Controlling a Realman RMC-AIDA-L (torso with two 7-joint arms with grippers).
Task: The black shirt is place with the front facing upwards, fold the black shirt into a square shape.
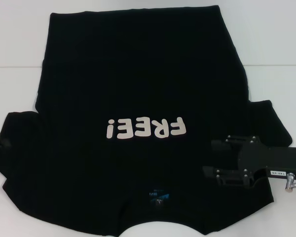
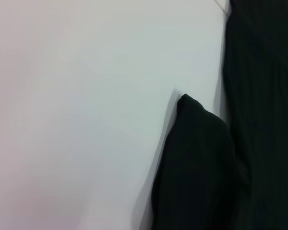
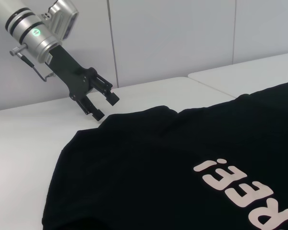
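At the far left edge of the head view, only a sliver of the left gripper [image 3: 102, 104] shows; the right wrist view reveals its fingers spread, poised just off the sleeve of the black shirt [image 1: 143, 98] lying flat on the white table [image 1: 19, 59]. The right gripper [image 1: 213, 157] hovers over the opposite shoulder, fingers apart.

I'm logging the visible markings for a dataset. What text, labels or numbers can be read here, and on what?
"FREE!": pale lettering on the chest of the black shirt, upside down in the head view.
Blue neck label: too small to read.
White sticker on the right gripper: digits too blurred to read.
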